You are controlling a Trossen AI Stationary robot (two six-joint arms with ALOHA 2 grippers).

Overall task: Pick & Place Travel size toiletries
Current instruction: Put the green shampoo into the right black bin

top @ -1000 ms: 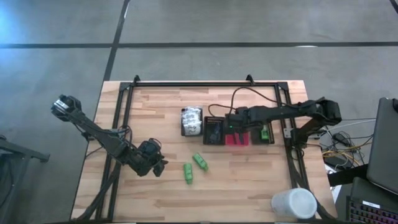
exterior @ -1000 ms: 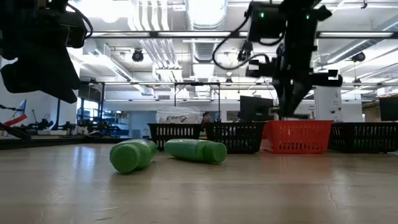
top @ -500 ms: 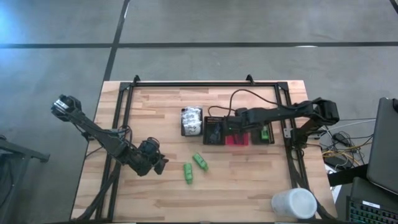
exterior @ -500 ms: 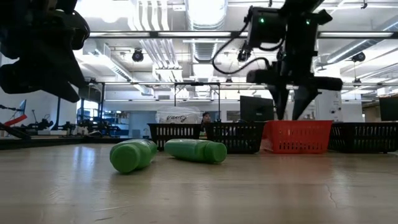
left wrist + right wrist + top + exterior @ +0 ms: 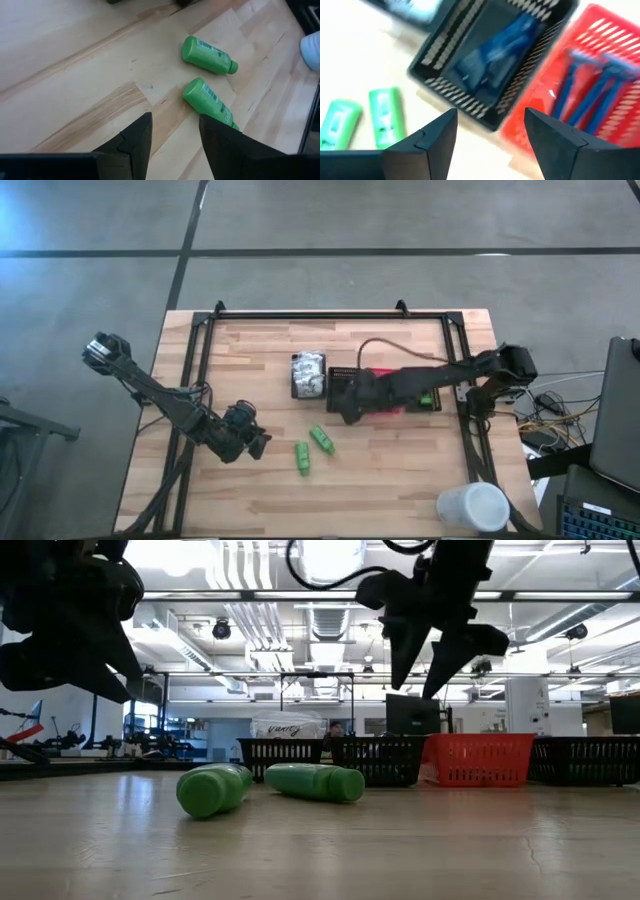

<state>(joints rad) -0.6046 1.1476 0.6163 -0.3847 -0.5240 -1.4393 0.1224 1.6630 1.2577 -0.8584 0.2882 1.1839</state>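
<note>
Two bright green little bottles (image 5: 301, 458) (image 5: 321, 439) lie on their sides on the wooden table; the low view shows them (image 5: 213, 788) (image 5: 315, 782) side by side. My right gripper (image 5: 345, 410) hangs open and empty above the middle black bin (image 5: 490, 65), beside the red bin (image 5: 600, 85), which holds blue-handled razors (image 5: 592, 82). In the low view my right gripper (image 5: 425, 655) is well above the bins. My left gripper (image 5: 247, 442) hovers open and empty to the left of the bottles; its wrist view shows both bottles (image 5: 207, 55) (image 5: 207, 100) just beyond my left gripper (image 5: 175, 140).
A row of mesh bins stands mid-table: a black one with white packets (image 5: 308, 375), the middle black one (image 5: 343, 385), the red one (image 5: 478, 760), and a black one with a green item (image 5: 428, 395). A large white cup (image 5: 472, 507) stands at the near right corner.
My right gripper has opened above the red bin, then risen and swung toward the table's left, over the middle black bin and nearer the green bottles. The bottles have stayed where they were.
</note>
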